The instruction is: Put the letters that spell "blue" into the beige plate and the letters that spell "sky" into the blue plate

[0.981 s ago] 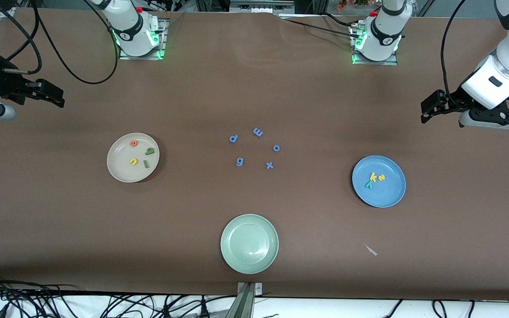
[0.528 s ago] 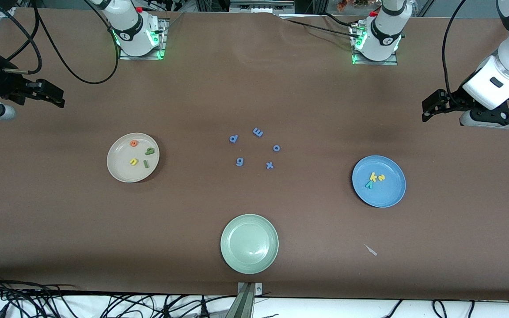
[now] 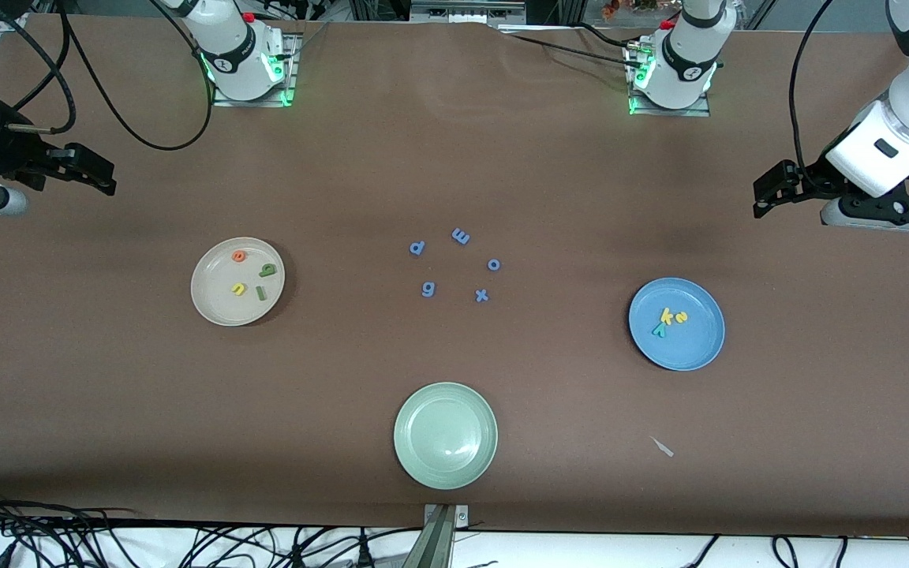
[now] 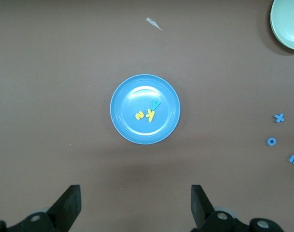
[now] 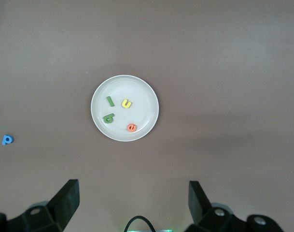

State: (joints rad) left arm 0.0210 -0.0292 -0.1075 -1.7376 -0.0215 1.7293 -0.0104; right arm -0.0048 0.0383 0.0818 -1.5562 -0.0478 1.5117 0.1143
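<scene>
The beige plate (image 3: 214,300) holds the orange e (image 3: 239,255), green b (image 3: 267,270), yellow u (image 3: 238,289) and green l (image 3: 260,293). In the right wrist view the plate (image 5: 142,96) shows the l (image 5: 110,101), u (image 5: 126,103), b (image 5: 108,118) and e (image 5: 132,127). The blue plate (image 3: 691,347) carries the yellow k (image 3: 666,316), yellow z (image 3: 681,318) and teal y (image 3: 660,330), which touch one another; the left wrist view shows this plate (image 4: 137,133) too. My right gripper (image 3: 95,175) (image 5: 133,191) hangs open and empty over bare table at its arm's end. My left gripper (image 3: 766,197) (image 4: 135,195) hangs open and empty at the left arm's end.
Several periwinkle-blue letters lie mid-table: p (image 3: 417,248), m (image 3: 461,235), o (image 3: 493,264), g (image 3: 428,289), x (image 3: 482,295). An empty pale green plate (image 3: 445,435) sits nearest the front camera. A small white scrap (image 3: 663,446) lies nearer the camera than the blue plate.
The left arm has drifted very slightly toward its end of the table. Plates, letters and the right arm stay where they were.
</scene>
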